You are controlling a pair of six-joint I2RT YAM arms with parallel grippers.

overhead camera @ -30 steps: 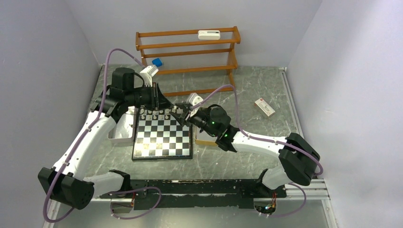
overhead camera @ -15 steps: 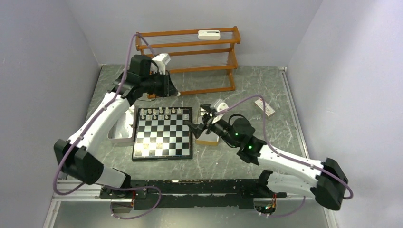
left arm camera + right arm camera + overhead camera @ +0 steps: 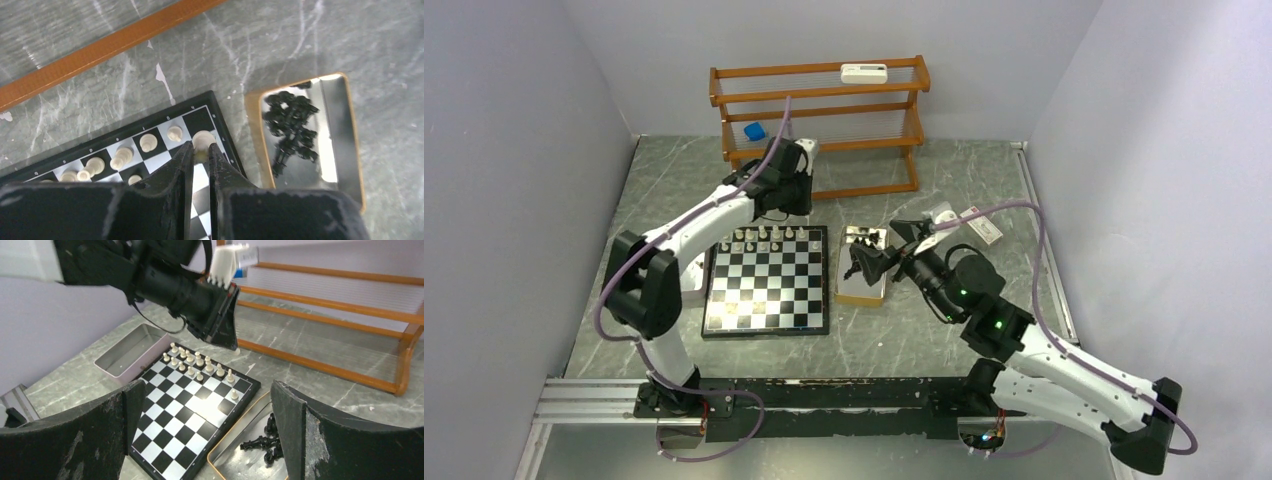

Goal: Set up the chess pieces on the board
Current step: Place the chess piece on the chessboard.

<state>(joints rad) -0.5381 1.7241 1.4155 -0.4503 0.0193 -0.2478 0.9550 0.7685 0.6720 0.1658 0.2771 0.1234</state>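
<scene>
Grey marbled tabletop is seen from above, with the board laid flat on it and cream pieces ranked along its far rows. The right pincer hangs over a metal tray just right of the board.

From the left wrist, the left pincer is seen clenched on a single cream piece over the board's far right corner. That piece does not touch the square. Black pieces are heaped in the tray.

From the right wrist, the right pincer is shown released, its fingers spread wide, with the board and the black pieces below it.
</scene>
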